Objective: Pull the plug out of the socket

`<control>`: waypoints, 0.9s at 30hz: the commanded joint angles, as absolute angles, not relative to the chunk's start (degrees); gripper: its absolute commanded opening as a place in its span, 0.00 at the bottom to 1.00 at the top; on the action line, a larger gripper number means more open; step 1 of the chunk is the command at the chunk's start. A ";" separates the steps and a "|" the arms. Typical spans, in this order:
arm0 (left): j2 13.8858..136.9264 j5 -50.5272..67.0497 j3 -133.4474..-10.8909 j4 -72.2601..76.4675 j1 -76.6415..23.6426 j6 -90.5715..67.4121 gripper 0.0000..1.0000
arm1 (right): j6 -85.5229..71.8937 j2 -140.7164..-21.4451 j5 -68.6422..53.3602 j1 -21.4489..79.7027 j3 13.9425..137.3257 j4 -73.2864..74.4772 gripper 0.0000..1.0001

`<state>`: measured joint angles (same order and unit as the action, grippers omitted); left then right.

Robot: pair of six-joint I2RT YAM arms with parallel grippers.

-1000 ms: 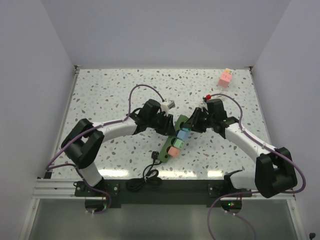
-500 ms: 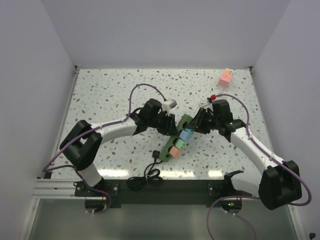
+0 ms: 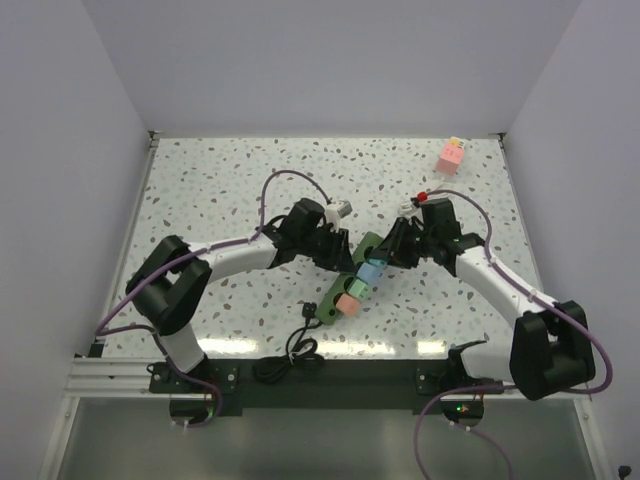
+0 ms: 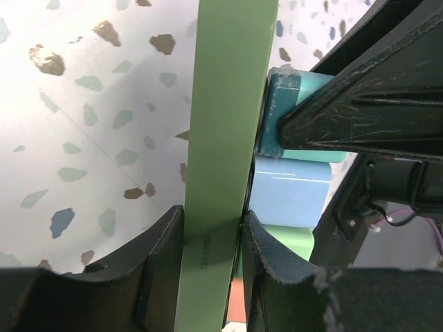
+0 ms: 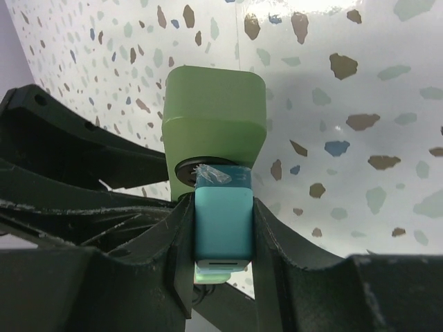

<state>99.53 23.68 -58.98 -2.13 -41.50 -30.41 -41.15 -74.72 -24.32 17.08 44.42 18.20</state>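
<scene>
Top external view has both arms reaching in to the middle of the speckled table (image 3: 220, 180). They meet over the socket (image 3: 330, 296), a dark-green bar lying at a slant. A thin black cord (image 3: 295, 350) trails off its near end and coils by the table's front edge.

A row of plugs sits along the bar. A teal plug (image 3: 367, 257) is nearest the far end, with a light-blue plug (image 3: 369, 272) just beside it. A pink plug (image 3: 347, 301) is closer to the cord. The left hand (image 3: 340, 250) comes at the bar from the left and the right hand (image 3: 388, 250) from the right.

In the left wrist view, the left hand's fingers (image 4: 163, 266) are closed narrow on the bar's two long sides, gripping it. In the right wrist view, the right hand's fingers (image 5: 176, 256) pinch the teal plug on both flanks. The plug's end meets the bar at a dark round opening, and I can't tell whether it has lifted at all.

A small pink block (image 3: 452, 155) sits near the table's far right corner, well apart from the rest.
</scene>
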 commanded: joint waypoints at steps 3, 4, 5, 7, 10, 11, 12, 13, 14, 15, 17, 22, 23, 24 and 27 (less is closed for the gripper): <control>102.92 2.90 -56.78 -8.00 -32.96 -28.65 0.00 | -34.81 -63.37 -32.25 14.50 47.02 34.36 0.00; 102.66 2.90 -56.78 -7.91 -32.70 -28.65 0.00 | -34.72 -63.20 -32.60 14.41 47.11 34.89 0.00; 102.66 2.90 -56.86 -7.91 -32.35 -28.57 0.00 | -34.54 -63.11 -33.04 14.33 47.02 35.24 0.00; 102.48 3.08 -57.22 -7.91 -32.26 -28.48 0.00 | -34.98 -63.11 -33.31 14.33 46.76 34.72 0.00; 102.39 3.43 -58.18 -8.17 -32.17 -28.56 0.00 | -36.91 -63.72 -29.73 14.33 46.58 32.79 0.00; 102.39 3.69 -58.27 -7.91 -32.17 -28.74 0.00 | -39.96 -64.50 -28.49 14.33 45.62 29.22 0.00; 102.39 3.95 -58.45 -7.74 -32.17 -29.26 0.00 | -41.90 -65.38 -27.35 14.33 44.75 26.57 0.00; 102.57 4.13 -58.88 -7.65 -32.17 -29.62 0.00 | -44.19 -66.43 -26.29 14.33 43.87 23.50 0.00; 102.66 4.30 -59.06 -7.30 -32.17 -29.79 0.00 | -48.47 -67.58 -25.67 14.50 42.29 17.55 0.00; 102.66 4.31 -59.32 -7.21 -32.25 -29.97 0.00 | -49.82 -70.55 -25.32 15.11 42.10 15.32 0.00; 103.09 3.87 -60.11 -7.21 -32.25 -30.32 0.00 | -50.71 -73.11 -21.91 16.34 43.58 13.89 0.00; 104.67 1.94 -61.87 -8.08 -32.08 -30.93 0.00 | -47.47 -75.77 -21.27 17.40 47.46 18.62 0.00; 104.85 1.06 -61.87 -8.17 -32.08 -31.11 0.00 | -47.03 -75.33 -21.53 17.40 47.29 20.29 0.00; 104.94 0.62 -61.87 -8.35 -31.91 -31.37 0.00 | -46.50 -74.71 -21.53 17.14 47.20 21.26 0.00; 105.73 0.18 -61.53 -8.88 -30.68 -32.43 0.00 | -45.00 -72.34 -22.58 17.14 46.32 24.78 0.00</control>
<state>102.43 24.88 -61.65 -2.35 -38.30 -31.05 -48.56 -77.84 -20.18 17.50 44.93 13.76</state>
